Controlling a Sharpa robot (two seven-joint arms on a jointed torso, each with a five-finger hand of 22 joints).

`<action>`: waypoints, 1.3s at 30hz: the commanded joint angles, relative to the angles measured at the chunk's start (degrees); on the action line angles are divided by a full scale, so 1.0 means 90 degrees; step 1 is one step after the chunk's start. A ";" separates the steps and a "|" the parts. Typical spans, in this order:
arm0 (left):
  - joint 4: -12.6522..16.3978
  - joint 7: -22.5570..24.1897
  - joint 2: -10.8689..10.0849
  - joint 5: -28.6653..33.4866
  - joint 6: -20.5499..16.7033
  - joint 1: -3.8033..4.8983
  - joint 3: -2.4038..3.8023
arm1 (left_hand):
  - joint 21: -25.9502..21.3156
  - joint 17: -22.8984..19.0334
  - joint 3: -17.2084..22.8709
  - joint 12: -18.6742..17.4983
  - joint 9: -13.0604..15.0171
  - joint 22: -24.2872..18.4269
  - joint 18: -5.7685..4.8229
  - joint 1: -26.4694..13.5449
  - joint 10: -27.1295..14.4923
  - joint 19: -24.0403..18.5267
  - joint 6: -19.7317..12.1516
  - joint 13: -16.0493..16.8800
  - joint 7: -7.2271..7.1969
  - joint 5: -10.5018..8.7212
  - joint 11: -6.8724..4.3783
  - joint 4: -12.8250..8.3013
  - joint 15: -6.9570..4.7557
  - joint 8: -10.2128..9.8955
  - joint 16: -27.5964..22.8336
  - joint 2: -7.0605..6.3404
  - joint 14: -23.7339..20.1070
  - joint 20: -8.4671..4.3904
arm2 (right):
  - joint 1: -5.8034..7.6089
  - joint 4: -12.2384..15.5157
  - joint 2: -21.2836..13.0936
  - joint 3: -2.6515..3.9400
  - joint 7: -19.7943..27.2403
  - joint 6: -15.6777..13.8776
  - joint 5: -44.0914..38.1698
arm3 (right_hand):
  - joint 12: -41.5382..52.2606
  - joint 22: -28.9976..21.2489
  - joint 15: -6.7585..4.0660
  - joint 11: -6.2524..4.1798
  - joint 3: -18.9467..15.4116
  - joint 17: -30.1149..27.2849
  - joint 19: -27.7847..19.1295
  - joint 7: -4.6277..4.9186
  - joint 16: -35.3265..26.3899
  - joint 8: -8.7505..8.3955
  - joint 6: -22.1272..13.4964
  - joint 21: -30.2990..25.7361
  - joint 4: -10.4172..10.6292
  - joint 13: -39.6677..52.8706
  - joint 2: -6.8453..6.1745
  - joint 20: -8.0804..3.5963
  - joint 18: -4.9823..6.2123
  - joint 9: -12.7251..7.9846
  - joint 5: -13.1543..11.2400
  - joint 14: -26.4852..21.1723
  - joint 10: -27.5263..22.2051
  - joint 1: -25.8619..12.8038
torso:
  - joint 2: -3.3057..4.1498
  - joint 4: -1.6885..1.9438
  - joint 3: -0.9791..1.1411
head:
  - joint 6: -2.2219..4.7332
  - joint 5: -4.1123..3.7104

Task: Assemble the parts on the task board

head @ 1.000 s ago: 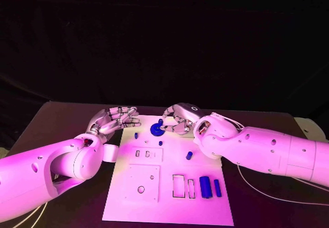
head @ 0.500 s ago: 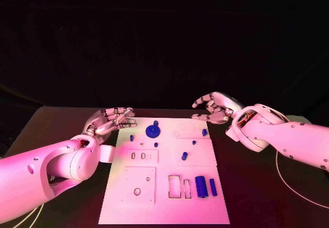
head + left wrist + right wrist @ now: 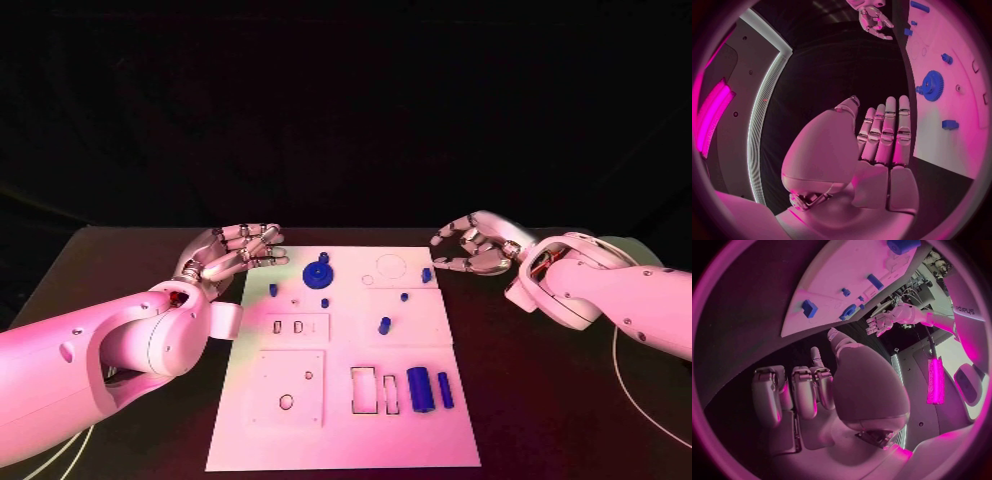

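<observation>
Head view: from above, looking down on the board [image 3: 346, 400]. Wrist views: close behind each hand, facing the same board [image 3: 942, 120] [image 3: 836, 285].

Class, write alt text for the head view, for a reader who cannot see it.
A white task board lies on a black table between two robot arms. The left hand and right hand hover empty beside its far corners. On the board are a blue gear, small blue pegs, and a blue cylinder near rectangular slots.

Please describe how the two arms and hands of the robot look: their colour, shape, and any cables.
Both arms have smooth, rounded white shells with small round holes. The left hand and right hand are silver metal with segmented fingers. Thin pale cables trail beside both arms on the black table.
</observation>
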 commanded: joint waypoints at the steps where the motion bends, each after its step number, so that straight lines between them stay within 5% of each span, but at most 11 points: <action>1: 0.0000 0.0073 0.0012 0.0012 0.0119 0.0006 0.0005 | -0.0025 0.0010 0.0042 -0.0038 -0.0009 -0.0005 0.0032 0.0005 0.0017 0.0027 -0.0018 0.0000 0.0170 -0.0024 0.0002 -0.0004 0.0011 -0.0028 -0.0034 -0.0049 -0.0027 0.0016 | -0.0060 -0.0122 0.0058 -0.0001 0.0080 0.0208 -0.0100 | -0.0012 0.1389 0.0032 0.0055 -0.0004 0.1445 0.0438 0.0048 -0.0004 -0.0053 -0.0049 -0.0022 -0.0040 0.1453 -0.0015 -0.0005 -0.0048 -0.0016 0.0053 0.0625 0.0462 0.0052 | 0.0008 -0.0001 -0.0004 | -0.0020 0.0012; 7: -0.0008 0.0071 0.0016 0.0012 0.0127 0.0006 0.0005 | -0.0025 0.0010 0.0042 -0.0038 -0.0009 -0.0005 0.0032 0.0005 0.0017 0.0027 -0.0018 0.0000 0.0170 -0.0024 0.0002 -0.0004 0.0011 -0.0028 -0.0034 -0.0049 -0.0027 0.0016 | -0.0135 -0.0263 0.0136 -0.0004 0.0012 0.0263 -0.0160 | -0.0029 0.1388 0.0058 0.0085 -0.0006 0.1453 0.0437 0.0079 -0.0002 -0.0109 -0.0135 -0.0025 -0.0061 0.1433 -0.0038 0.0018 -0.0048 -0.0035 0.0064 0.0627 0.0443 0.0050 | -0.0002 0.0013 -0.0020 | -0.0039 0.0014; 13: -0.0010 0.0068 0.0013 0.0012 0.0130 0.0006 0.0005 | -0.0025 0.0010 0.0042 -0.0038 -0.0009 -0.0005 0.0032 0.0005 0.0017 0.0027 -0.0018 0.0000 0.0170 -0.0024 0.0002 -0.0004 0.0011 -0.0028 -0.0034 -0.0049 -0.0027 0.0016 | -0.0172 -0.0319 0.0195 -0.0007 -0.0042 0.0309 -0.0261 | -0.0025 0.1393 0.0066 0.0092 -0.0010 0.1460 0.0441 0.0087 0.0000 -0.0124 -0.0157 -0.0020 -0.0067 0.1436 -0.0048 0.0024 -0.0049 -0.0040 0.0064 0.0629 0.0446 0.0049 | 0.0004 -0.0011 -0.0018 | -0.0047 0.0032; 22: -0.0025 0.0064 0.0040 0.0012 0.0132 0.0006 0.0005 | -0.0025 0.0010 0.0042 -0.0038 -0.0009 -0.0005 0.0032 0.0005 0.0017 0.0027 -0.0018 0.0000 0.0170 -0.0024 0.0002 -0.0004 0.0011 -0.0028 -0.0034 -0.0049 -0.0027 0.0016 | -0.0230 -0.0360 0.0297 -0.0012 -0.0135 0.0435 -0.0459 | -0.0003 0.1398 0.0074 0.0092 0.0034 0.1468 0.0444 0.0081 0.0002 -0.0084 -0.0071 -0.0017 -0.0120 0.1464 -0.0028 0.0041 -0.0050 -0.0021 0.0078 0.0630 0.0472 0.0104 | 0.0003 0.0014 -0.0018 | -0.0048 0.0035; 39: -0.0073 0.0053 0.0035 0.0012 0.0141 0.0006 0.0005 | -0.0025 0.0010 0.0042 -0.0038 -0.0009 -0.0005 0.0032 0.0005 0.0017 0.0027 -0.0018 0.0000 0.0170 -0.0024 0.0002 -0.0004 0.0011 -0.0028 -0.0034 -0.0049 -0.0027 0.0016 | -0.0334 -0.0423 0.0414 -0.0015 -0.0219 0.0373 -0.0538 | 0.0034 0.1426 0.0065 0.0078 0.0059 0.1481 0.0466 0.0062 0.0004 -0.0034 0.0039 0.0011 -0.0121 0.1508 -0.0004 0.0041 -0.0058 -0.0001 0.0090 0.0633 0.0515 0.0080 | 0.0003 0.0002 -0.0019 | -0.0084 0.0055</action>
